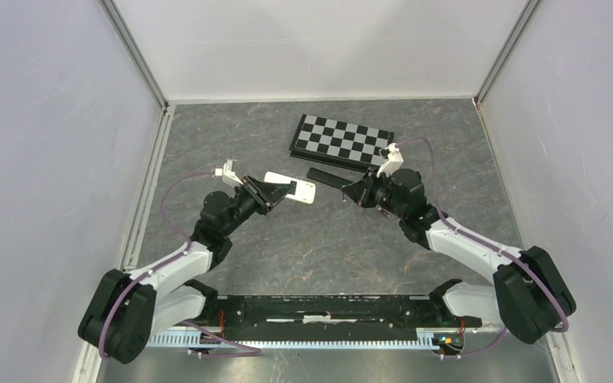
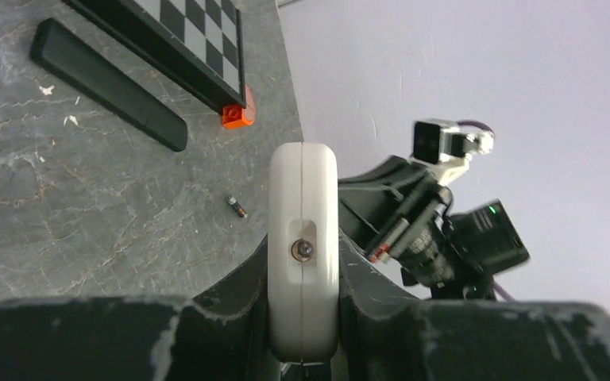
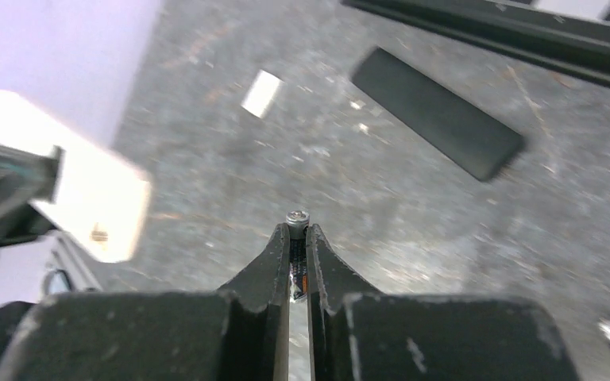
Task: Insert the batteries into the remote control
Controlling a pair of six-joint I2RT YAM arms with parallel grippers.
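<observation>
My left gripper is shut on the white remote control, gripping it edge-on above the table; in the top view the remote sticks out of that gripper toward the right. My right gripper is shut on one battery, whose silvery end pokes out past the fingertips. In the top view the right gripper hovers a short way right of the remote. Another battery lies loose on the table, right of the held remote.
A long black remote lies just behind the grippers, with a folded chessboard beyond it. An orange block sits at the board's corner. A small white flat piece lies on the table. White walls enclose the table.
</observation>
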